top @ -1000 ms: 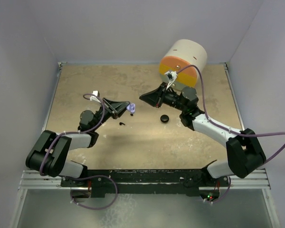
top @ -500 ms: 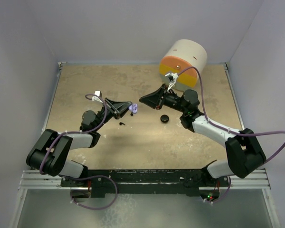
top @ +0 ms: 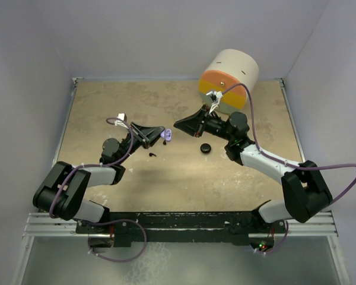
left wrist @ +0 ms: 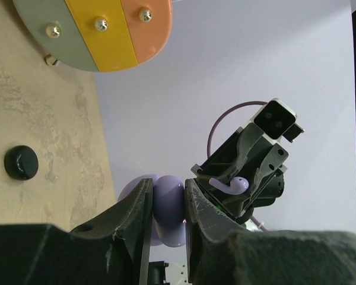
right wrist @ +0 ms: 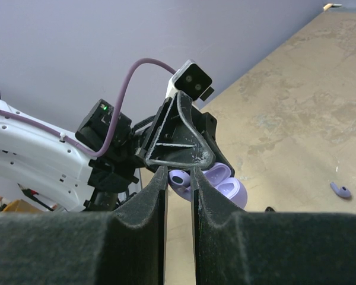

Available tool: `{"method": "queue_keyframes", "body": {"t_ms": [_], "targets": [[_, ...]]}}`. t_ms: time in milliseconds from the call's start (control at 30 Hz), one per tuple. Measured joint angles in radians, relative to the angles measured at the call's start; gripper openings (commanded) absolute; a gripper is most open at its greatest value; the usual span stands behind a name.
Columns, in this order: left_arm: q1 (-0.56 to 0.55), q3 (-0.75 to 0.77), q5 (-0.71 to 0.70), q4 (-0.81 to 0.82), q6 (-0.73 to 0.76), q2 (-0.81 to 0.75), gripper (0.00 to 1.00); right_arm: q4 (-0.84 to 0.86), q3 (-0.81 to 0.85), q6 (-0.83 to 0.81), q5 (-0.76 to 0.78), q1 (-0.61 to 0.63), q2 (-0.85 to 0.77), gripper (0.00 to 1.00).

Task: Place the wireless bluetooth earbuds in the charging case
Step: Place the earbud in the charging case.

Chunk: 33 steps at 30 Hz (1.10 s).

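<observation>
Above table (top: pixel 107 107) middle, clear of edges: L gripper (top: pixel 162 135) clamped on lavender charging case (left wrist: pixel 168 208), held up facing R gripper (right wrist: pixel 178 173), pinching lavender earbud (left wrist: pixel 232 184) close by, prob. for insertion.

No text, label, brand, number or sign can be read in any of the 3 views (the round drum (top: pixel 230 70) carries only plain colour bands and screw heads, with no lettering).
</observation>
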Motion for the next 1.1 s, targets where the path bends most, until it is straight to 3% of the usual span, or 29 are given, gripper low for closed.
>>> {"method": "queue_keyframes", "body": {"t_ms": [600,1100], "targets": [[-0.019,0.000,0.000,0.004,0.000,0.004,0.00,0.076,0.000,0.036,-0.036,0.000,0.069,0.00],[-0.041,0.016,-0.033,0.004,-0.001,0.017,0.00,0.311,-0.114,0.237,-0.011,0.024,0.081,0.00]]}}
